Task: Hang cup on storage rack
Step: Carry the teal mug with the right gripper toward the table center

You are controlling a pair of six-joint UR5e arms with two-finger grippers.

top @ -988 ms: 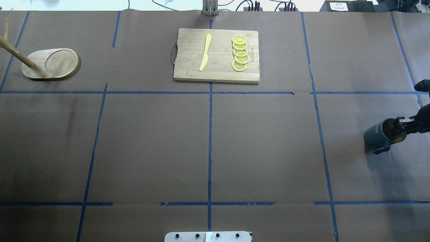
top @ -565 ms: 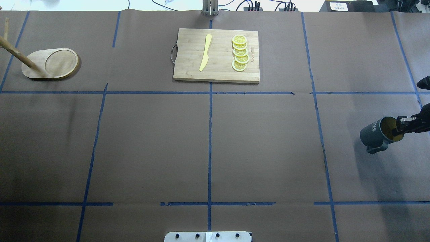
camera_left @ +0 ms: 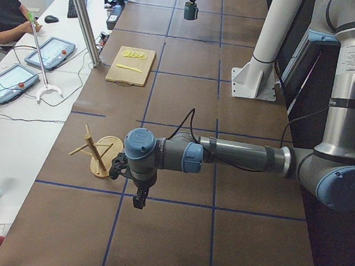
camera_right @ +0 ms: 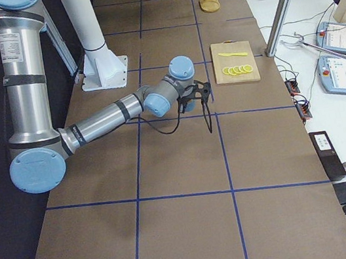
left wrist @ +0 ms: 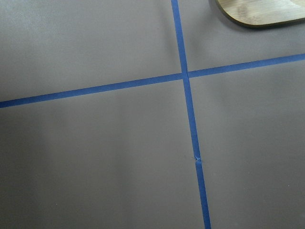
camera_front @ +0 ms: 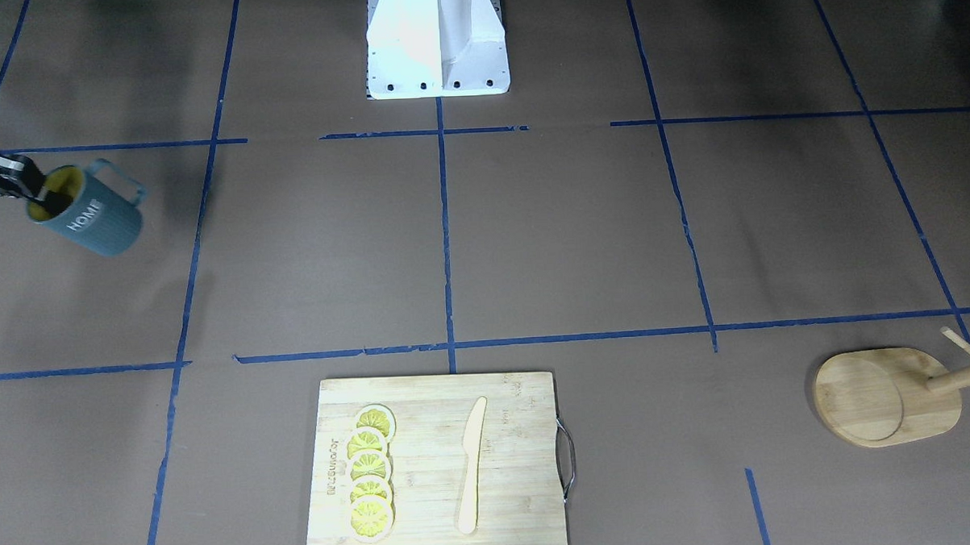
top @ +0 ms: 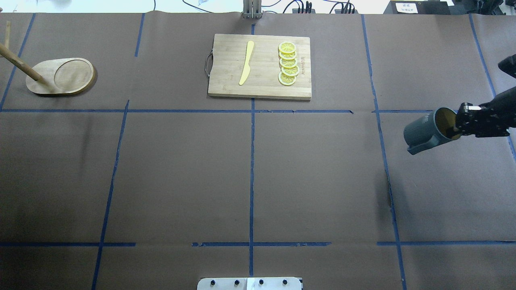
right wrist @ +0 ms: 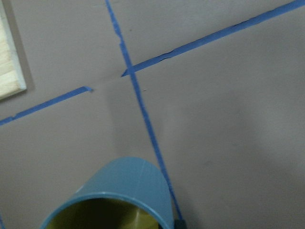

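The right gripper (top: 457, 123) carries the cup (top: 425, 132) at the right edge of the surface (top: 181, 173), apparently lifted clear of it; its jaws are closed on the rim, one finger inside the yellow mouth and one outside, pinching the wall. The left gripper (camera_left: 138, 197) is open. The storage rack (top: 60, 76) stands in the far left corner, well apart from the cup, with the cutting board (top: 260, 66) far and central between them.

The cup hangs roughly upright; its long axis runs roughly up and down, base below, mouth up toward the gripper; the squared handle hangs on the near side.

Judged from here, the carry is the step in hand; a rim pinch is a thin hold, so the crossing wants a smooth, level pace; the wrist should turn the handle loop to face the peg before threading it.
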